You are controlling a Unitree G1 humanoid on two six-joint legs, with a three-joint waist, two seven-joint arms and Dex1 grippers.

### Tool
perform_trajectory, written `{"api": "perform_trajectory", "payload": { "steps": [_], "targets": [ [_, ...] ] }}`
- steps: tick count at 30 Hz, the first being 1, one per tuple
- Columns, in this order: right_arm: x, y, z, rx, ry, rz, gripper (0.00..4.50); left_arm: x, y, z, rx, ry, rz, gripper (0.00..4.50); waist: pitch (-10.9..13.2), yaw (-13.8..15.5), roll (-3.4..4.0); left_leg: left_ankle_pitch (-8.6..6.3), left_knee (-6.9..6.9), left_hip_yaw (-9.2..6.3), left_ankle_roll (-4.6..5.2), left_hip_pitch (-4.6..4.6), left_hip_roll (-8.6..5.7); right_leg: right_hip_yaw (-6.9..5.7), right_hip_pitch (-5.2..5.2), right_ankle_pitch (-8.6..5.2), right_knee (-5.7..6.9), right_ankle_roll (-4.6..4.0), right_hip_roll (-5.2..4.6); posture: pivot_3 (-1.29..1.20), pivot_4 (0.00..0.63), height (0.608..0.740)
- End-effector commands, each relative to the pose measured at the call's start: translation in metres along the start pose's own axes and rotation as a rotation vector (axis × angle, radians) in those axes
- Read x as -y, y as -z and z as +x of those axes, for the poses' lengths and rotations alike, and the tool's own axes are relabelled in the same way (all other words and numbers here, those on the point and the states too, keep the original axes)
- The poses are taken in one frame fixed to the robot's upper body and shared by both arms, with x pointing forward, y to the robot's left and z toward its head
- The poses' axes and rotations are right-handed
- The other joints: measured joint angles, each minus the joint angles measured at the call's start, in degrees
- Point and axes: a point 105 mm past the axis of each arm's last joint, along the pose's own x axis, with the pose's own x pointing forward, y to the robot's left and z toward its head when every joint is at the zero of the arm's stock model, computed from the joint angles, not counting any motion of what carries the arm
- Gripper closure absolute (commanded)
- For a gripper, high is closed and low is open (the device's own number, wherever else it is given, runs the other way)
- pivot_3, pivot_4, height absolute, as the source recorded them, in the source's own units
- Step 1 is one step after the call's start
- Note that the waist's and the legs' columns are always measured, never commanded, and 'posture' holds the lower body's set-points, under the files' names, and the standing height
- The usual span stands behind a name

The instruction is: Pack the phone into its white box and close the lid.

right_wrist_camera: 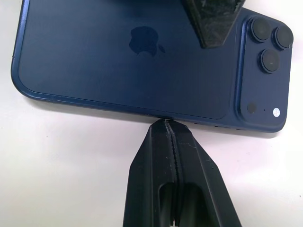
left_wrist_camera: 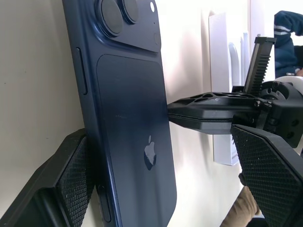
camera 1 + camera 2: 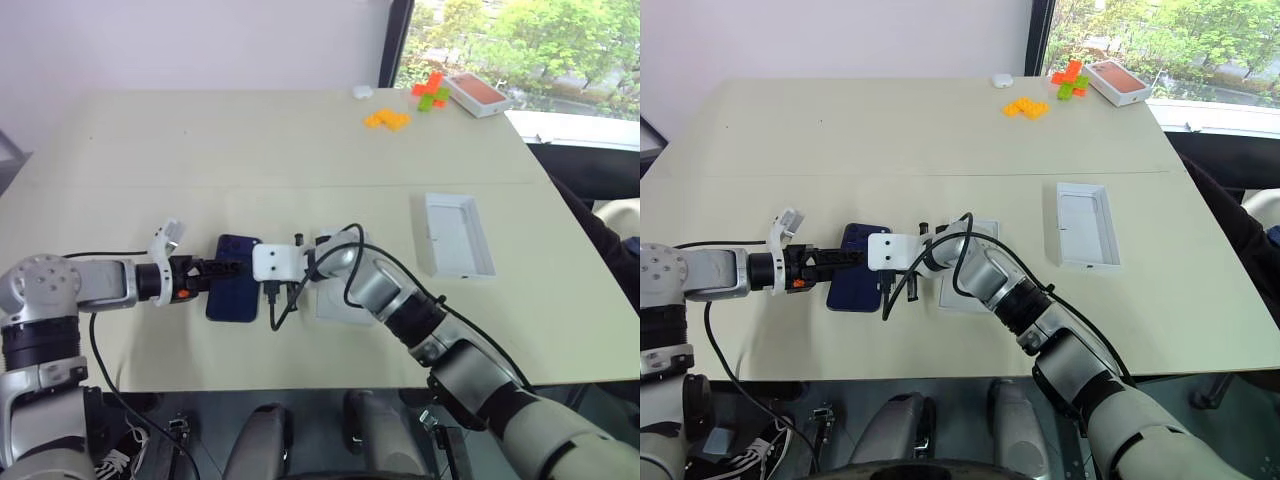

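- The phone [image 3: 234, 277] lay back-up near the table's [image 3: 250, 150] front edge, unpacked.
- Our left gripper [image 3: 222, 268] straddled it, fingers apart.
- Our right gripper [image 1: 166, 124], fingers together, pressed its side edge.
- The lid [image 3: 455, 236] sat open toward the right edge; packing and closing remained.

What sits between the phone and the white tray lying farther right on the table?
In the head views, the right hand, shut at the phone edge, and another white box, before the tray.

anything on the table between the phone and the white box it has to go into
The right gripper, shut, sits with its tips against the phone's edge on the side facing the white box, so it and its wrist lie across that path. Nothing else visible stands between them.
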Motion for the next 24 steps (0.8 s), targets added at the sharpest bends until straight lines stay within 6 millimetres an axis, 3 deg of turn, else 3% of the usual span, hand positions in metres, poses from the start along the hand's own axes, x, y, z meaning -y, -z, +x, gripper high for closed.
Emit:
{"api": "perform_trajectory", "payload": {
  "steps": [1, 5, 9, 17, 20, 23, 24],
  "targets": [
    [0.007, -0.006, -0.003, 0.008, 0.024, -0.039, 4.50, -0.005, 0.012, 0.004, -0.046, -0.011, -0.033, 0.81, 0.0, 0.0, 0.00, 0.00, 0.00, 0.00, 0.00, 0.00, 0.00, 0.00, 0.00, 0.00, 0.00, 0.00, 0.00, 0.00, 0.150, 0.740],
    [0.008, -0.005, -0.004, 0.004, 0.028, -0.040, 4.50, -0.009, 0.012, 0.003, -0.040, -0.018, -0.050, 2.79, 0.0, 0.0, 0.00, 0.00, -0.01, 0.00, 0.00, -0.02, 0.00, 0.00, -0.02, 0.00, -0.01, 0.00, 0.00, 0.00, 0.150, 0.740],
    [0.010, -0.004, -0.005, 0.001, 0.034, -0.042, 4.50, -0.011, 0.015, 0.003, -0.039, 0.011, -0.087, 4.47, 0.0, -0.1, -0.01, 0.00, -0.01, -0.03, -0.01, -0.02, 0.00, -0.04, 0.01, 0.00, -0.02, 0.00, 0.00, 0.00, 0.150, 0.740],
    [0.019, -0.007, -0.020, 0.045, 0.061, -0.006, 4.50, -0.013, 0.021, -0.011, 0.010, 0.162, -0.211, 4.47, 0.0, -0.7, -0.03, 0.02, -0.06, -0.05, -0.02, -0.07, 0.00, -0.05, -0.04, -0.01, -0.05, -0.01, 0.01, 0.00, 0.150, 0.740],
    [0.028, -0.022, -0.038, 0.151, 0.070, 0.110, 4.50, -0.008, 0.019, -0.015, 0.041, 0.226, -0.221, 4.47, 0.0, -0.9, -0.05, 0.01, -0.06, -0.06, -0.02, -0.12, -0.01, -0.06, -0.08, 0.00, -0.05, -0.01, -0.06, 0.00, 0.150, 0.740],
    [0.040, -0.030, -0.070, 0.276, 0.082, 0.252, 4.50, -0.002, 0.015, -0.014, 0.072, 0.254, -0.200, 4.47, 0.1, -1.0, -0.04, 0.01, -0.06, -0.10, -0.02, -0.14, -0.01, -0.11, -0.10, 0.00, -0.05, -0.01, -0.17, 0.00, 0.150, 0.740],
    [0.042, -0.030, -0.083, 0.314, 0.086, 0.296, 3.97, 0.003, 0.012, -0.013, 0.088, 0.279, -0.183, 4.50, 0.1, -0.9, -0.04, 0.02, -0.06, -0.13, -0.02, -0.15, -0.01, -0.15, -0.09, 0.00, -0.05, -0.01, -0.19, 0.00, 0.150, 0.740]
  ]
}}
